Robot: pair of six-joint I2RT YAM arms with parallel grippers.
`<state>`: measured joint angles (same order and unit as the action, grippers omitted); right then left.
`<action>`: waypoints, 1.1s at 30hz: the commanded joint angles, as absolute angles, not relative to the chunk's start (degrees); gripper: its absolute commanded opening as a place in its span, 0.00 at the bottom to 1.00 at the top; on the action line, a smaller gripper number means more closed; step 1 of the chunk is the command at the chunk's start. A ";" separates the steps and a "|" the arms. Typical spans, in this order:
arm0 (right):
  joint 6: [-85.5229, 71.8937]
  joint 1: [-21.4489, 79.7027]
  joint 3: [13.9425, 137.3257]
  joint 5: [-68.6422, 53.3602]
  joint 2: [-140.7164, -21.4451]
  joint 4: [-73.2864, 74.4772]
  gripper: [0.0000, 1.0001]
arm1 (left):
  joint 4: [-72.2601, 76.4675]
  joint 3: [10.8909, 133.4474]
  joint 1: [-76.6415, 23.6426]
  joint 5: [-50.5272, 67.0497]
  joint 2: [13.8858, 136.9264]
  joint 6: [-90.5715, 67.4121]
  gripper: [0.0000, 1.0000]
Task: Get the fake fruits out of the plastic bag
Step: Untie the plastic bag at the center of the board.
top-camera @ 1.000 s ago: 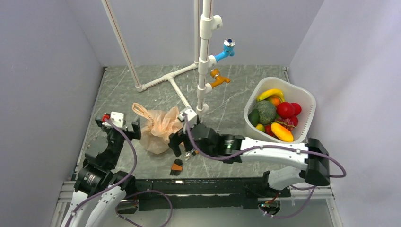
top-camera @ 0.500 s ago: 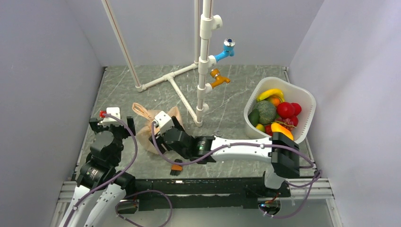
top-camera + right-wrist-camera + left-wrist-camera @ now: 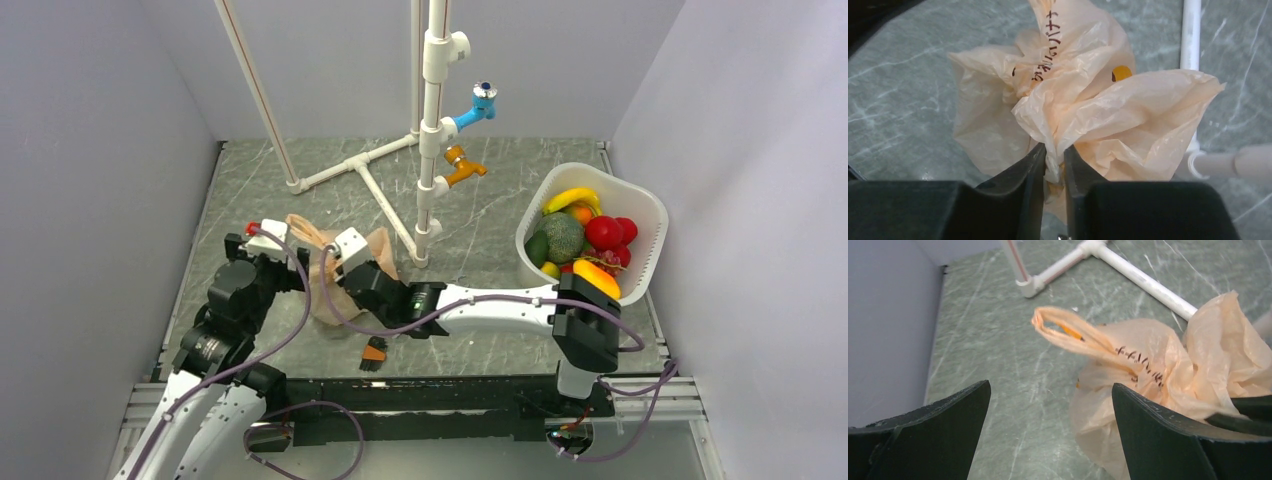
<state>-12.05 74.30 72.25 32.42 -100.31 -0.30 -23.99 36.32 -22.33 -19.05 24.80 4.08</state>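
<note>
left wrist, plastic bag (image 3: 1168,365), elongated, apparently pointing far-left

We look down on a grey-green marbled tabletop (image 3: 480,225) boxed in by plain pale lavender walls: the left wall (image 3: 90,150), the back wall (image 3: 340,60) and the right wall (image 3: 740,150). The light is soft and even. A white PVC pipe frame (image 3: 432,110) stands toward the back, carrying a blue tap (image 3: 478,105) above an orange tap (image 3: 462,165). An aluminium rail (image 3: 690,410) edges the near side.
</note>
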 commanded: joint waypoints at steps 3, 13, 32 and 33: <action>-19.14 68.00 65.40 22.90 -91.27 -2.93 0.00 | -19.90 36.19 -22.14 -0.84 27.85 6.34 0.99; -19.99 58.91 50.99 -4.84 -81.25 -13.60 0.00 | -23.06 39.97 -22.11 16.66 41.28 6.63 0.92; -21.41 58.35 51.22 -9.57 -82.72 -14.83 0.00 | -25.96 42.11 -22.15 14.27 47.15 7.04 0.21; -21.70 58.38 50.65 -8.01 -82.22 -14.48 0.00 | -25.93 42.06 -22.15 11.84 46.49 6.89 0.11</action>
